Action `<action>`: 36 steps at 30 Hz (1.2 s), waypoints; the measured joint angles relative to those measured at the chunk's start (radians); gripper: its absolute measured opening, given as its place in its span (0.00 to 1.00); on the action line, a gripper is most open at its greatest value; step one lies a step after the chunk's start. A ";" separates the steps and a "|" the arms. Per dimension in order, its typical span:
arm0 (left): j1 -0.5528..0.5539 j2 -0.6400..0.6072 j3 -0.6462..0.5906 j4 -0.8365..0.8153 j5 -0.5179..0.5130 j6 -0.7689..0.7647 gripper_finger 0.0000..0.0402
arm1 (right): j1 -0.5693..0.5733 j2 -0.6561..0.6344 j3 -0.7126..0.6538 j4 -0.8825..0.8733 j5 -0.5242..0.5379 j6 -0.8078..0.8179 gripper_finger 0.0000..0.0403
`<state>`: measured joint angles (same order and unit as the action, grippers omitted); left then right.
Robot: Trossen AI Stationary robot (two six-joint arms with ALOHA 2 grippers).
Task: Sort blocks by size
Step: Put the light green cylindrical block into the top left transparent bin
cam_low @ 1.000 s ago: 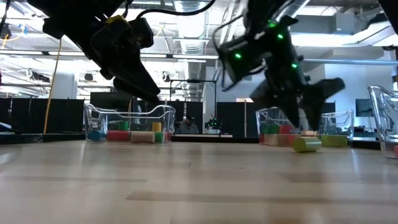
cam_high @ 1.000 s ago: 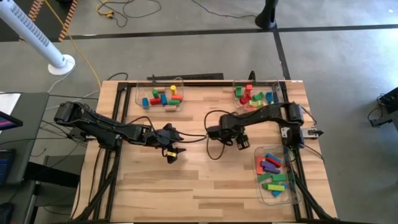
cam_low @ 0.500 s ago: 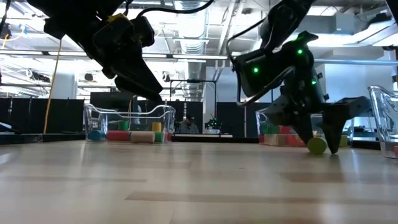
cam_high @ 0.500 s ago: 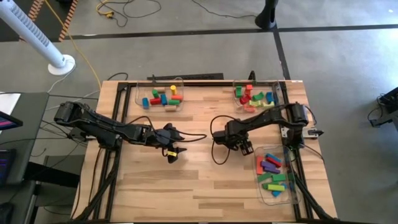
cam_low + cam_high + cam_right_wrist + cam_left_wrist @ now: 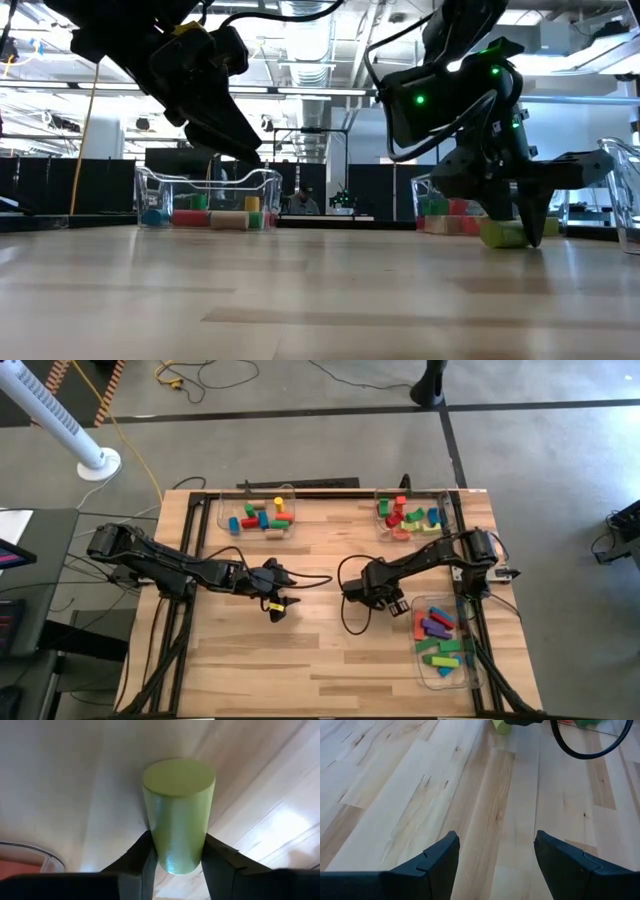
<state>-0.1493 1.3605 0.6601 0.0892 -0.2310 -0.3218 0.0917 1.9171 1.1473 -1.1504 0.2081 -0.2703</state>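
The right tool (image 5: 397,603) is down at the table (image 5: 310,650), right of centre and just beside the near-right tray (image 5: 418,655); its two fingers (image 5: 142,860) are clamped on the sides of a yellow-green cylinder (image 5: 178,812), which in the low view lies on the table surface between the fingertips (image 5: 505,234); a second ago that tool stood farther toward the middle of the table with its fingers spread wide and the cylinder lying free beside it; half a second ago the fingers straddled the cylinder, not yet pressed against it; they have since drawn in to a grip, and the arm has shifted slightly toward the near-right tray; the left tool (image 5: 278,605) hangs above the middle of the table, left of centre, fingers (image 5: 437,860) parted with nothing between them, only bare wood beneath; its position and spread are unchanged across the second; the remaining blocks lie in three clear trays as before: a mixed lot of short pieces in the far-left tray (image 5: 222,520), another in the far-right tray (image 5: 380,518), and longer bars, purple, blue, green and red, in the near-right tray; no block in any tray has shifted.
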 joint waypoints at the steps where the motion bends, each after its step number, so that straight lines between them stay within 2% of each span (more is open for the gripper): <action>1: 0.000 0.000 0.000 0.000 0.000 0.000 0.62 | 0.000 0.000 0.000 0.000 0.000 0.000 0.37; 7: 0.000 0.000 0.000 0.011 0.000 0.013 0.62 | 0.000 0.000 0.005 -0.002 0.001 0.012 0.37; 11: 0.000 0.000 0.000 0.042 0.000 0.057 0.62 | 0.002 0.002 0.060 -0.007 0.000 0.041 0.38; 23: -0.003 0.000 0.000 0.096 0.000 0.262 0.62 | 0.073 0.002 0.395 -0.007 0.000 0.037 0.38; 29: -0.044 0.000 0.000 0.237 0.000 0.407 0.62 | 0.111 0.002 0.527 0.056 0.000 0.036 0.38; 36: -0.105 0.000 0.000 0.354 -0.038 0.620 0.62 | 0.141 0.001 0.586 0.157 0.001 0.012 0.38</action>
<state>-0.2544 1.3602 0.6601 0.4434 -0.2690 0.2980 0.2329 1.9182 1.7331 -0.9933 0.2090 -0.2582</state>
